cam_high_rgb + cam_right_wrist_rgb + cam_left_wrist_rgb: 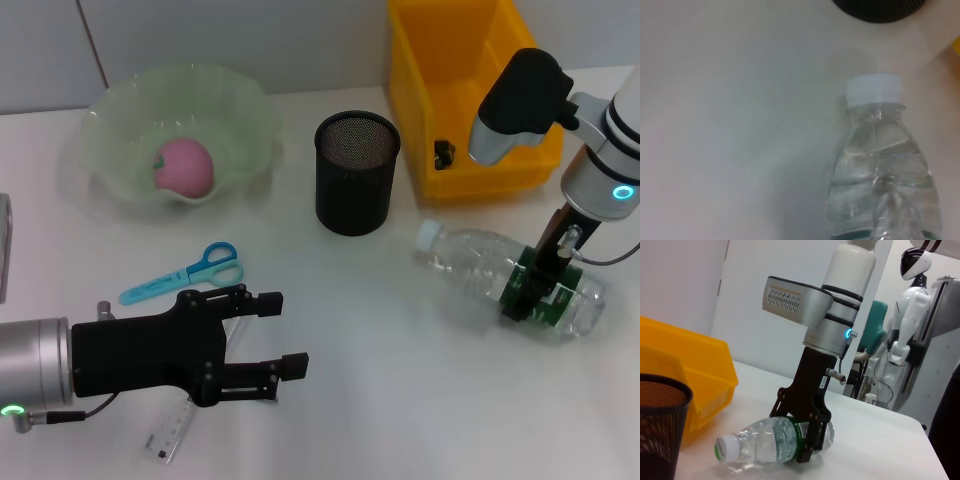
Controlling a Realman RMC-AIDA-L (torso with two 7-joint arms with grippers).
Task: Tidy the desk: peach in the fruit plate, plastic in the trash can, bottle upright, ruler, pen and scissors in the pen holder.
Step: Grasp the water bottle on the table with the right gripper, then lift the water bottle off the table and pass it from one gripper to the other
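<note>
I see the clear plastic water bottle (480, 262) lying on its side on the white table (380, 380), white cap toward the black mesh cup (357, 172). My right claw (530, 290) straddles its green label from above, fingers closed around it. My left claw (270, 335) hangs wide open, holding nothing.

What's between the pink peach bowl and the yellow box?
The black mesh pen holder stands between the fruit plate and the yellow bin, as the head view shows.

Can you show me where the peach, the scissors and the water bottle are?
peach (183, 166), head view, middle of its pink skin.
scissors (214, 262), head view, blue handle loops.
water bottle (470, 256), head view, clear body near the neck; it lies on its side.
</note>
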